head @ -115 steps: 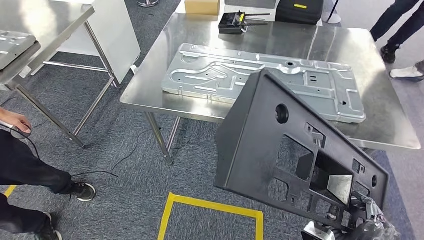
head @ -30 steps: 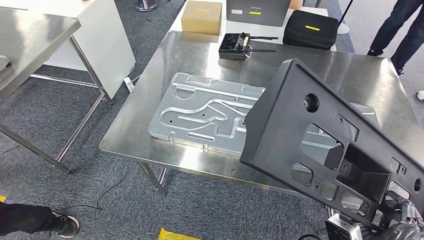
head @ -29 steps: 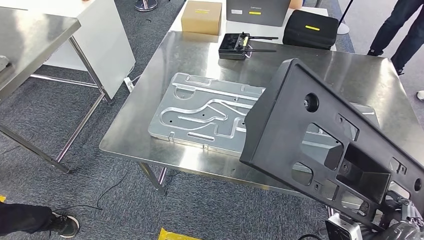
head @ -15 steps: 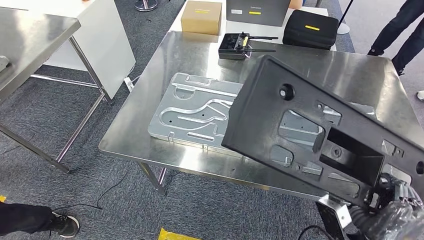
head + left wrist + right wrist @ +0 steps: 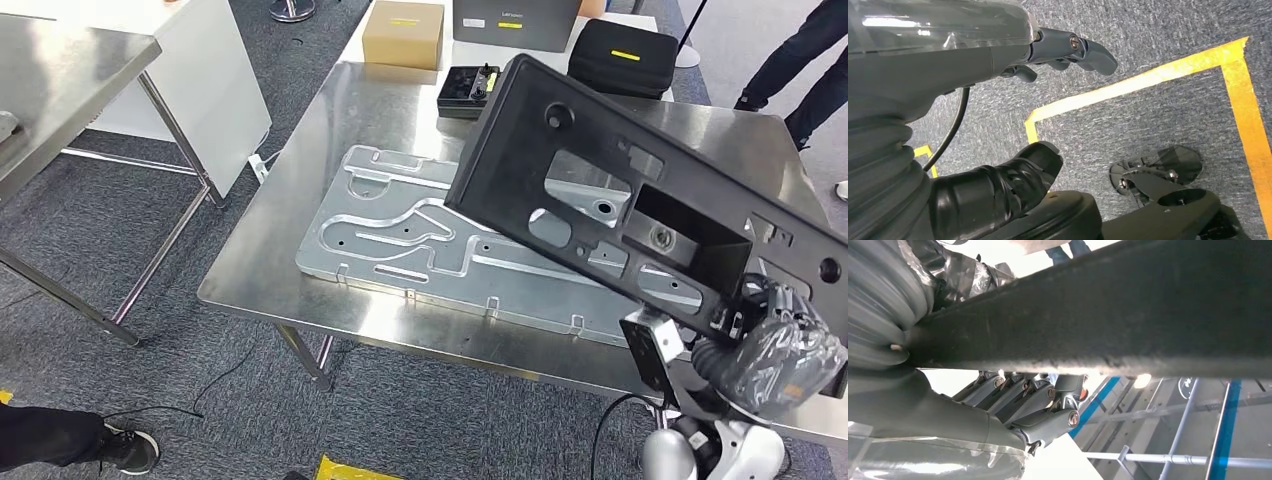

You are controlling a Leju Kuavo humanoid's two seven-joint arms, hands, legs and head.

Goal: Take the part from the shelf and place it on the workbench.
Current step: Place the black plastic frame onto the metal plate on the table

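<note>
A large black plastic part (image 5: 640,190) with cut-outs and a box-shaped recess hangs tilted over the steel workbench (image 5: 300,215). My right hand (image 5: 780,340) grips its near right end from below. In the right wrist view the part's dark edge (image 5: 1128,315) runs across, with my right hand's fingers (image 5: 1033,400) curled beneath it. My left hand (image 5: 1048,100) hangs over the grey carpet, its fingers apart and nothing in them.
A stamped metal plate (image 5: 400,225) lies on the workbench under the part. At the bench's far edge sit a black controller (image 5: 465,90), a cardboard box (image 5: 403,33) and a black case (image 5: 625,55). A second steel table (image 5: 70,70) stands left. A person's legs (image 5: 800,60) stand far right.
The black part has risen and swung forward over the workbench, uncovering the plate's near edge. My right hand has come up with it. Earlier the whole view shifted closer to the bench.
</note>
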